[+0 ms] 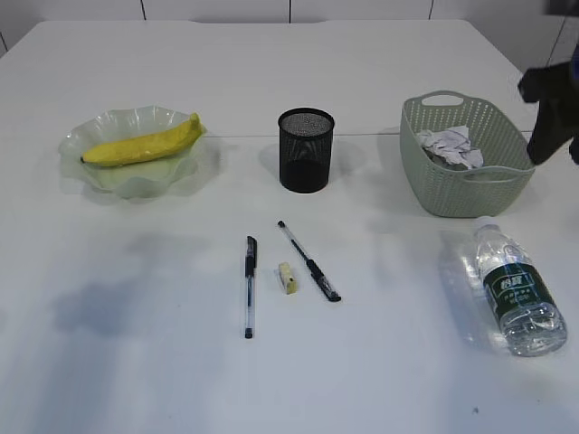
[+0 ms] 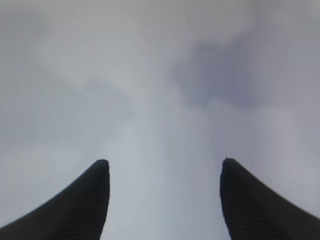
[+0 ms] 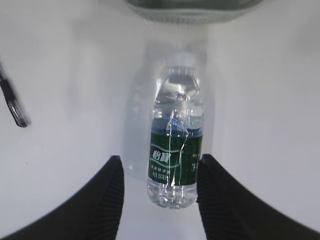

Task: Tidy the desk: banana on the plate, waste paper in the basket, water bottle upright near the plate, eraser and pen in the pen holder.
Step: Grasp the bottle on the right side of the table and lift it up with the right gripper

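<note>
The water bottle (image 3: 175,150) lies on its side on the table (image 1: 136,362), just in front of the basket (image 1: 466,172), well apart from the plate (image 1: 131,149). It looks stiff but smooth and round — likely to roll or slip — so the labelled middle seems the best hold. It is clear, with a white cap and dark green label. The right end effector (image 3: 160,172) is part open, hovering above it; the left end effector (image 2: 165,172) is spread over bare table.

Both grippers, left gripper (image 2: 164,200) and right gripper (image 3: 160,192), have 2 black, curved, tapering fingers with finely ribbed inner faces.
</note>
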Controlling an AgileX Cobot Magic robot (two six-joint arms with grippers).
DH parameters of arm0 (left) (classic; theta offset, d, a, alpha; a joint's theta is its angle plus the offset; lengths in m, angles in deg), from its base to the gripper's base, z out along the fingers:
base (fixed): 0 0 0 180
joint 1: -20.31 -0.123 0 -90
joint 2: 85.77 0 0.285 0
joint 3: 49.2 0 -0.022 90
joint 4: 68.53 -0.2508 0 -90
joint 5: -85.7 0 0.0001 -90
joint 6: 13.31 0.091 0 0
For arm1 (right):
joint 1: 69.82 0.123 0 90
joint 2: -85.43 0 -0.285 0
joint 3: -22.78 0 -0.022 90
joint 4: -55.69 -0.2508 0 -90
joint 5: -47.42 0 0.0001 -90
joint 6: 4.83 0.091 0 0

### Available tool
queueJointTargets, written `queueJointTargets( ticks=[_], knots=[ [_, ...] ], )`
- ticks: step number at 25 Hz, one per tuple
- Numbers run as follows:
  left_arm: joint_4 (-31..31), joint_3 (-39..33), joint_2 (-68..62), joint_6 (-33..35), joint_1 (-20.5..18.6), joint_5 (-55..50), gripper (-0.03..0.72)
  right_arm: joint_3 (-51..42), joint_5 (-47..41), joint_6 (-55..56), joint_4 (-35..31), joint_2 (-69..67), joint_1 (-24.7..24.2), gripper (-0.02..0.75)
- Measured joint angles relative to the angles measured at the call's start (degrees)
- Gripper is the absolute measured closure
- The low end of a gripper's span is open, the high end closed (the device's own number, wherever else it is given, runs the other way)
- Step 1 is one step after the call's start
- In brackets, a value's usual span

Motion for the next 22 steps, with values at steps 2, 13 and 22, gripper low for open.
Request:
queueJointTargets(
  ticks=[2, 13, 22],
  knots=[
    [0.14, 0.0, 0.0, 0.24, 0.0, -0.25, 0.204, -3.23, 0.92, 0.0, 0.11, 0.0, 0.0, 0.377],
    [0.83, 0.0, 0.0, 0.38, 0.0, -0.25, 0.205, -8.26, 6.8, 0.0, 0.32, -5.03, 0.0, 0.214],
    [1.1, 0.0, 0.0, 0.38, 0.0, 1.64, 0.212, -8.26, 11.97, 0.12, 0.43, -11.33, 0.0, 0.192]
  ],
)
